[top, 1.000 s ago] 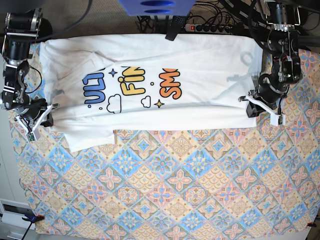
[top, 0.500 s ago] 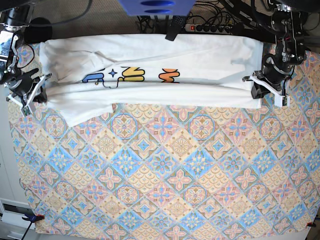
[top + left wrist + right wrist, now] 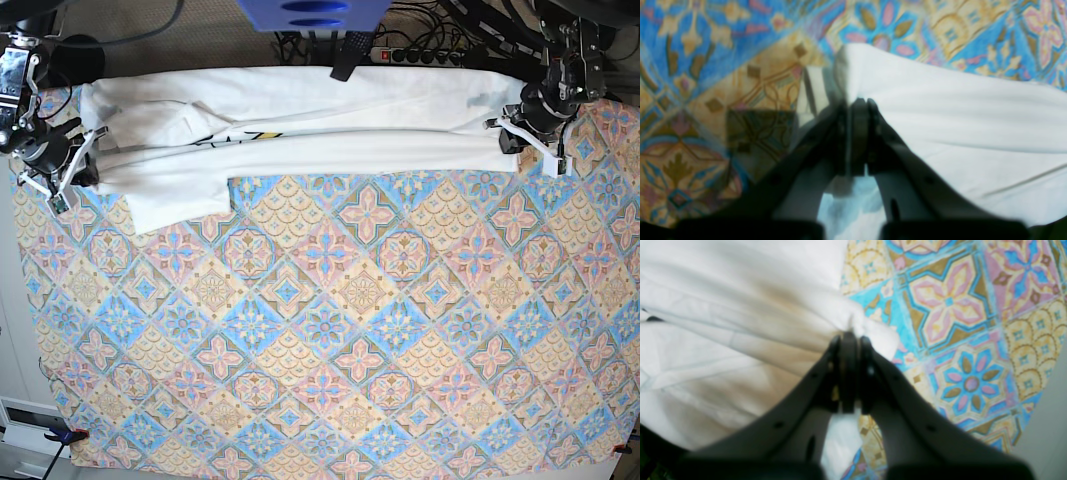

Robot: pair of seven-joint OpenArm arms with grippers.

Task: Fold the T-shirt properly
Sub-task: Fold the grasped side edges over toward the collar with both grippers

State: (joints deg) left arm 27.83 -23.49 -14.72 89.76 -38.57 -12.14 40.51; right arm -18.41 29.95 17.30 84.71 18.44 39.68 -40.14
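While the patterned counter [image 3: 330, 330] takes up most of the base view, the T-shirt [image 3: 300, 135] lies as a long, narrow white band along its far edge, with only a sliver of the coloured print peeking out at the fold line. Its long axis runs side to side, from one arm to the other. One sleeve [image 3: 180, 200] hangs out toward the near side at the end by the right arm, breaking the otherwise straight lower edge.

Each end of the band has its own arm: the right hand [image 3: 75, 170] at the sleeve end, the left hand [image 3: 520, 135] at the opposite end, so neither has to reach across. The cloth stretches away from each hand toward the other, roughly taut between them.

In the left wrist view, the left hand [image 3: 857, 103] has its fingers pressed together, pinching a corner of the white fabric [image 3: 957, 110], which drapes off to one side. In the right wrist view, the right hand [image 3: 848, 336] is likewise clamped tight on a bunched edge of the shirt [image 3: 740, 323].

By my judgement, the lengthwise fold looks laid over, and the next move depends on setting both pinched ends down level so the edge lands straight.
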